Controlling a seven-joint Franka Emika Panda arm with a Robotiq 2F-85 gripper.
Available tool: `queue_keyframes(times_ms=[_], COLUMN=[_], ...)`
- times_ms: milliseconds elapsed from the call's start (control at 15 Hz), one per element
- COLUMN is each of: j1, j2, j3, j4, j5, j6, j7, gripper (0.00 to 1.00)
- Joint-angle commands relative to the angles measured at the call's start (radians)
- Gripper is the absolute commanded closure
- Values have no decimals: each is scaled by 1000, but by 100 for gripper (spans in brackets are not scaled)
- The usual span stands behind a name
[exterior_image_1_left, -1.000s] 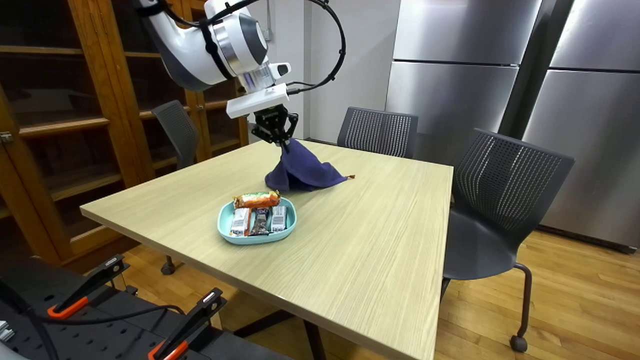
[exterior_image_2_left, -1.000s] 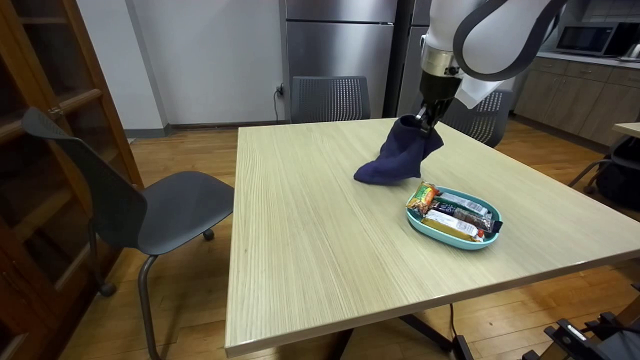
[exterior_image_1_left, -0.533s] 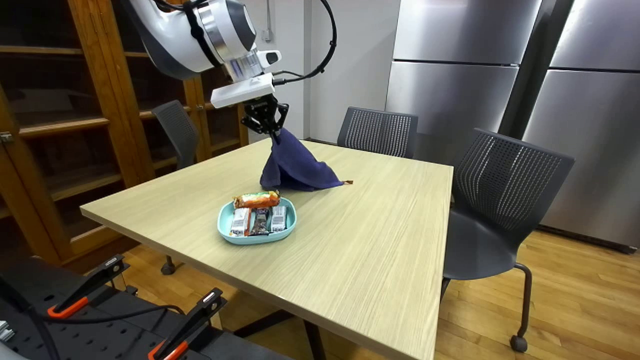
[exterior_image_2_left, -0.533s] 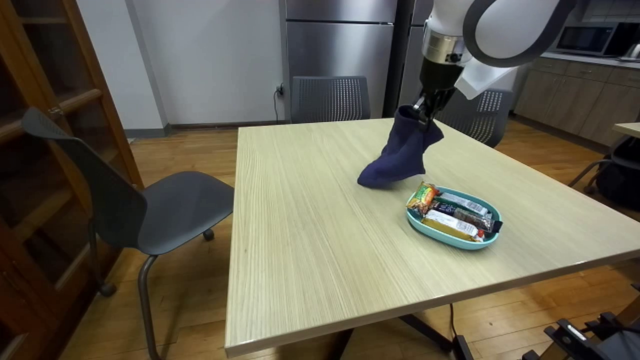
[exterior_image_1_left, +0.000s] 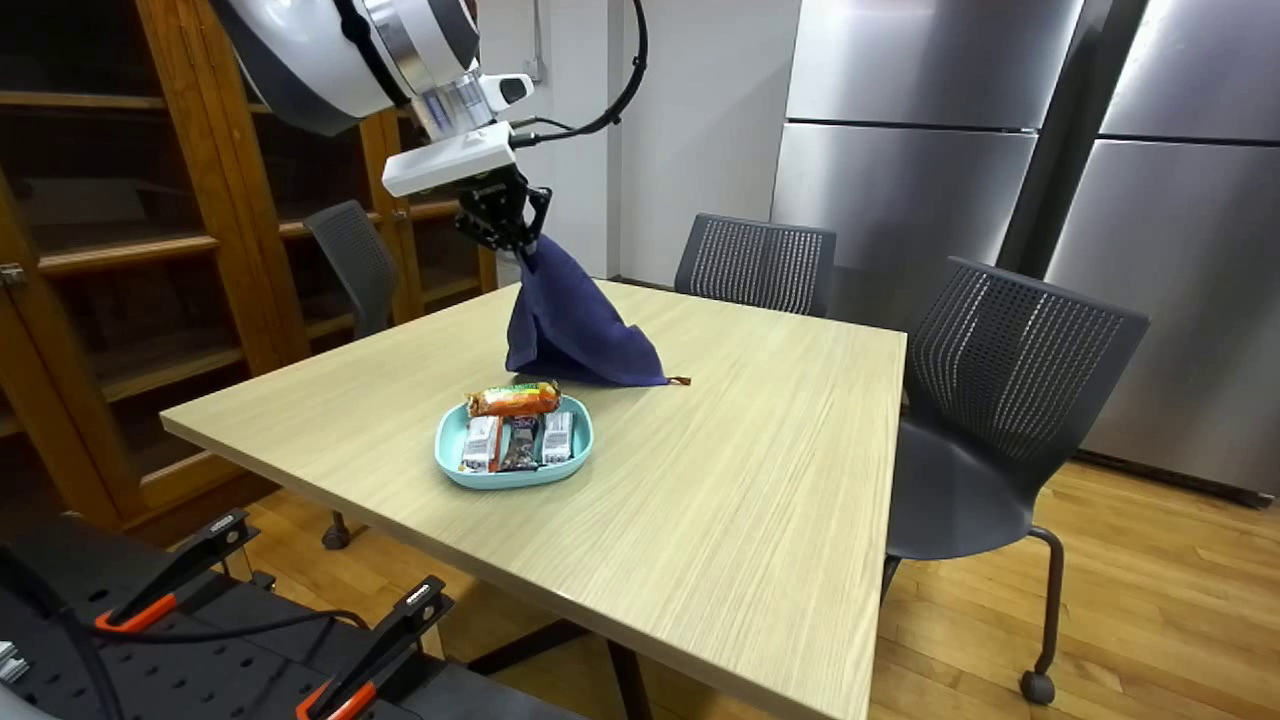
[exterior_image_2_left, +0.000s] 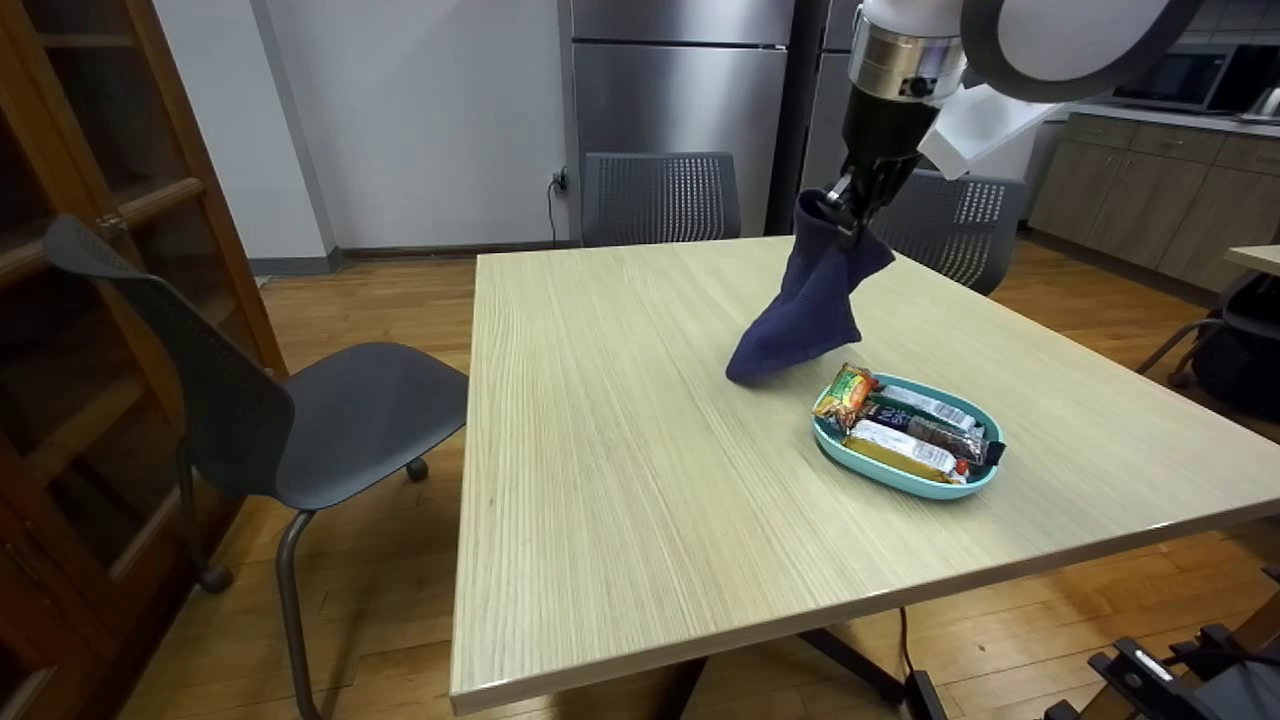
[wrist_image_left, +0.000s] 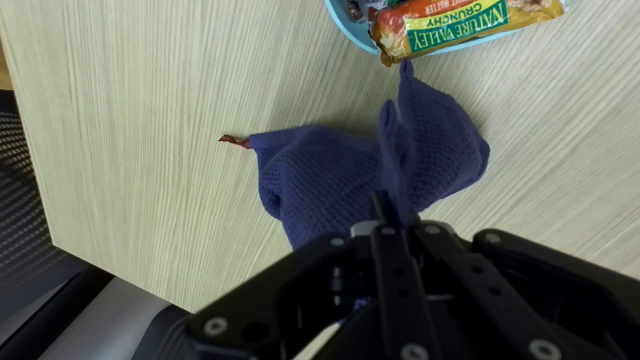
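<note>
My gripper (wrist_image_left: 398, 210) is shut on a gathered fold of a dark blue cloth (wrist_image_left: 325, 185). In both exterior views the cloth (exterior_image_1_left: 585, 330) (exterior_image_2_left: 800, 305) hangs like a tent from the fingertips, its lower part down at the table. A small reddish-brown strip (wrist_image_left: 235, 142) pokes out at one cloth edge; what it belongs to is hidden. Close beside the cloth stands a light-blue tray (exterior_image_1_left: 515, 482) (exterior_image_2_left: 885, 480) with several wrapped bars. An orange and green bar (wrist_image_left: 455, 25) lies across the tray's end nearest the cloth.
The pale wooden table (exterior_image_1_left: 740, 480) has grey chairs around it, such as a chair (exterior_image_1_left: 1000, 420) and a chair (exterior_image_2_left: 370, 420). A glass-doored wooden cabinet (exterior_image_1_left: 200, 250) and steel refrigerators (exterior_image_1_left: 910, 180) stand beyond. Orange-tipped clamps (exterior_image_1_left: 385, 640) sit at the robot's base.
My gripper has risen and moved left in one exterior view, drawing the cloth higher. The cloth's lower edge and the reddish strip have slid along with it, nearer the tray. The tray stays put.
</note>
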Motion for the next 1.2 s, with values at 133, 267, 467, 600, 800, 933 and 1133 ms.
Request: queue_keyframes(times_ms=[133, 267, 467, 600, 800, 933, 1133], j1=[21, 15, -101, -141, -185, -210, -239], j2=[-109, -141, -179, -205, -240, -260, -281], j3=[-23, -16, 107, 155, 206, 226, 243], j4=[-68, -93, -124, -147, -174, -192, -214], j5=[-119, -125, -120, -104, -95, -93, -77], j6=[-86, -107, -143, -162, -181, -181, -184], j7=[85, 71, 56, 43, 51, 52, 37], gripper=[99, 99, 99, 99, 99, 99, 99])
